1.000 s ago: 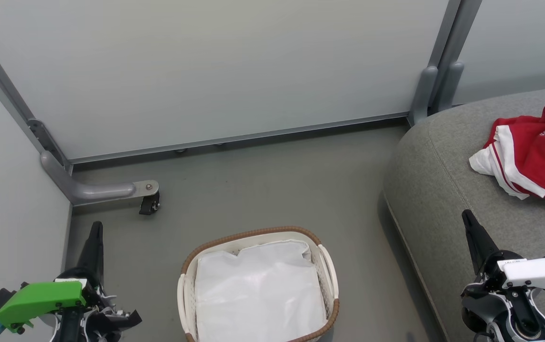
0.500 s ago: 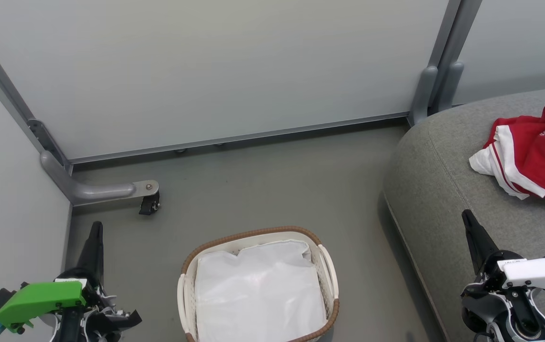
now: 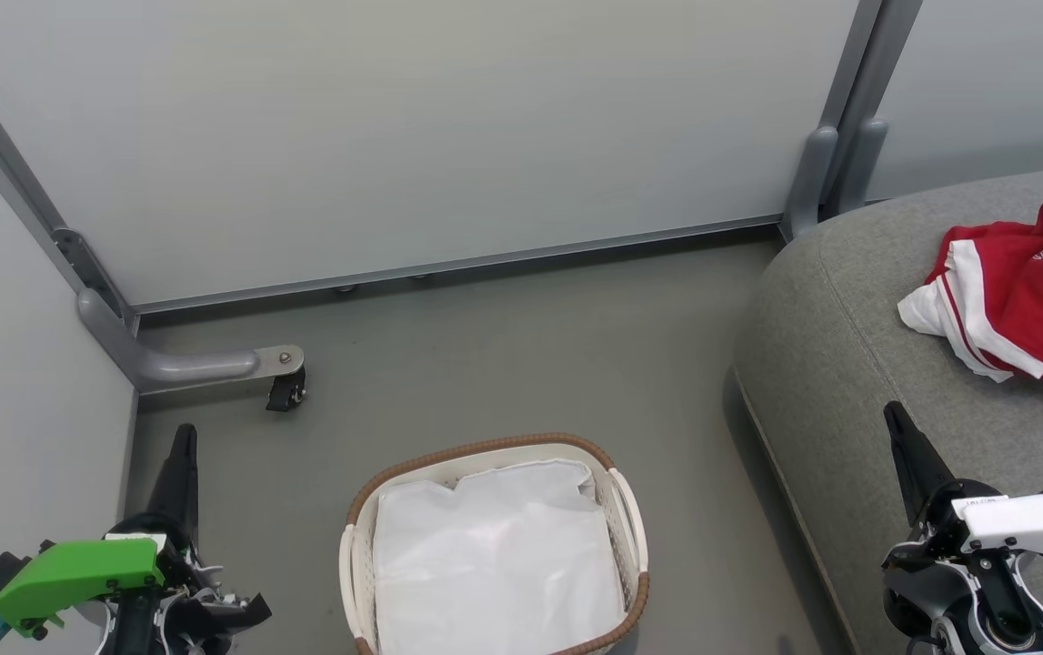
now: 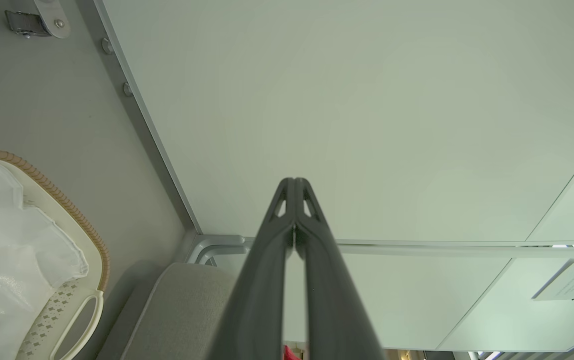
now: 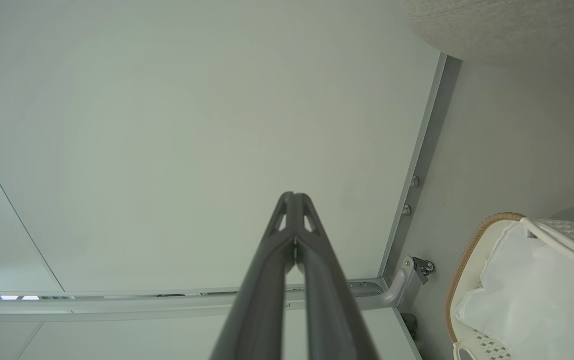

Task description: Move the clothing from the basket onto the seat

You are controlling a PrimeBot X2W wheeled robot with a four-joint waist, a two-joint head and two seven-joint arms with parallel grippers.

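The red and white clothing (image 3: 1026, 305) lies crumpled on the grey seat (image 3: 848, 364) at the right edge of the head view. On the floor in front of me stands the white basket (image 3: 626, 509) with its brown rim, holding only a white liner (image 3: 494, 564). My left gripper (image 3: 183, 437) rests at the lower left, shut and empty, left of the basket. My right gripper (image 3: 894, 414) sits at the lower right over the seat's front, also shut and empty. Both wrist views, left gripper (image 4: 294, 181) and right gripper (image 5: 294, 195), show the fingers pressed together against a pale wall panel.
Pale partition panels (image 3: 448, 127) close off the back and left. A grey panel foot with a black caster (image 3: 285, 391) juts onto the floor left of the basket. Grey floor (image 3: 503, 364) stretches between the basket, the wall and the seat.
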